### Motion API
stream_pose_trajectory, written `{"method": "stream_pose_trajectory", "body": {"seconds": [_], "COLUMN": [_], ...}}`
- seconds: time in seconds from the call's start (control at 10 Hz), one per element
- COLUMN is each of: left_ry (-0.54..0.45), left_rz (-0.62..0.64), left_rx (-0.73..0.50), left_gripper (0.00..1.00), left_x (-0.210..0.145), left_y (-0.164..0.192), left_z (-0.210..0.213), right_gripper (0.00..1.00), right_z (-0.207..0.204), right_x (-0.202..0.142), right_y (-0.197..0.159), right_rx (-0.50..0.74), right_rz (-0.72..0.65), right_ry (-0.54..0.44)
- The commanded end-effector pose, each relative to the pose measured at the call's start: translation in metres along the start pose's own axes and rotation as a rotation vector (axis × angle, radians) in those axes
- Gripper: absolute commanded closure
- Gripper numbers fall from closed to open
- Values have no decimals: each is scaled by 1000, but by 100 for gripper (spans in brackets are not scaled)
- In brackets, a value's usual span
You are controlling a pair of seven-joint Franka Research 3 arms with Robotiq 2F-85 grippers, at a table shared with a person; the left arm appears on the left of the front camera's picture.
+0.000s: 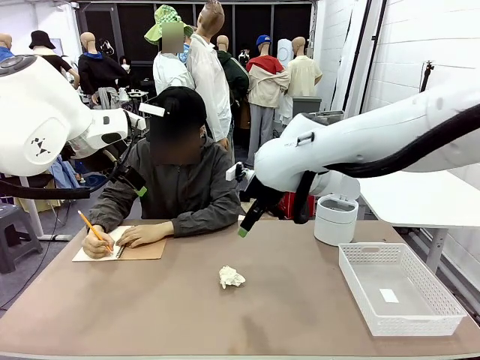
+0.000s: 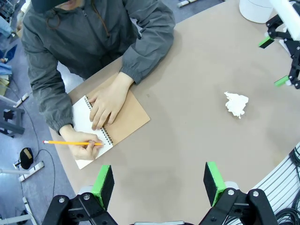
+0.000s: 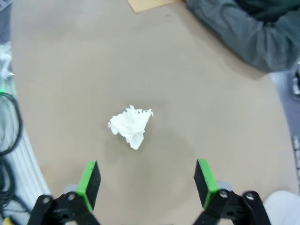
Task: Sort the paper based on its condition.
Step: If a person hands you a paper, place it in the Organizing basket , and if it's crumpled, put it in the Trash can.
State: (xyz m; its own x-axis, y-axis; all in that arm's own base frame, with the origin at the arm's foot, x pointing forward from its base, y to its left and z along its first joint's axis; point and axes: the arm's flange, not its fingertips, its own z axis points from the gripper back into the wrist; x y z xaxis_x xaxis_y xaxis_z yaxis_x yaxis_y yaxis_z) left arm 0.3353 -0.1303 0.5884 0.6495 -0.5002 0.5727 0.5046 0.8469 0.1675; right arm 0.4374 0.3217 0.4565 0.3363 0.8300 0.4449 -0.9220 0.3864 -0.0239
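On your right: white block wall (image 1: 442, 45), white side table (image 1: 420, 199) past the right edge of the brown surface (image 1: 150, 315). Dark panels (image 1: 135, 22) behind; grey stool (image 1: 9, 225) left.

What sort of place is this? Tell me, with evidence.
Probably a robotics lab: two white robot arms over a table, a person writing in a notebook, crumpled paper and a white basket.

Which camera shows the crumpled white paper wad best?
Right wrist view: the crumpled white paper wad sits close, central and unobstructed. The front and left wrist views show it small and farther off.
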Motion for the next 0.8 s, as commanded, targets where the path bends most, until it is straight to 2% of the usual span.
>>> {"method": "stream_pose_trajectory", "body": {"seconds": [0.0,0.7], "left_ry": [1,1], "left_rz": [1,1], "left_rx": [0,0], "left_gripper": [0,0], "left_x": [1,1], "left_y": [1,1], "left_z": [1,1], "right_gripper": [0,0], "right_z": [-15,-94], "right_x": [15,28], "right_y": [0,14], "right_rx": [8,65], "right_rz": [20,128], "right_ry": [53,212]}}
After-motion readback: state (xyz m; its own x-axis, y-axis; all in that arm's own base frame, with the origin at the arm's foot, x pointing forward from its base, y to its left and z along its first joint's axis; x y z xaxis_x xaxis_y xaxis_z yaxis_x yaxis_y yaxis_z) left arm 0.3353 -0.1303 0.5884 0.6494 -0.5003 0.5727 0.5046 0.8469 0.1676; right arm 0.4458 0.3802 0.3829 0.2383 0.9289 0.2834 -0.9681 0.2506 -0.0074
